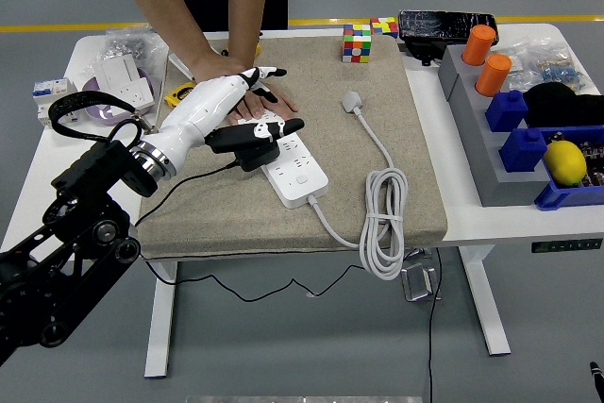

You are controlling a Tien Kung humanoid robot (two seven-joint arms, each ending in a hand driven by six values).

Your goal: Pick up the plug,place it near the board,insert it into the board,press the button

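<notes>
The white power strip (294, 165) lies at an angle on the tan mat (377, 63). A black plug (249, 152) sits on the strip's left end, and its black cable (179, 192) runs left off the mat's edge. My left hand (257, 101) is white with dark fingers. It hovers above the strip's far end. A person's hand (274, 101) rests flat on the strip's far end, partly hidden behind my hand. The strip's own white plug (351, 99) lies on the mat to the right.
The strip's white cord is coiled (382, 224) at the mat's front right. Two puzzle cubes (356, 42) stand at the back. A yellow tape measure (179, 96) and a bowl with a socket (118, 92) are at the left. Grey and blue bins with orange cylinders (491, 73) and a lemon (564, 161) are at the right.
</notes>
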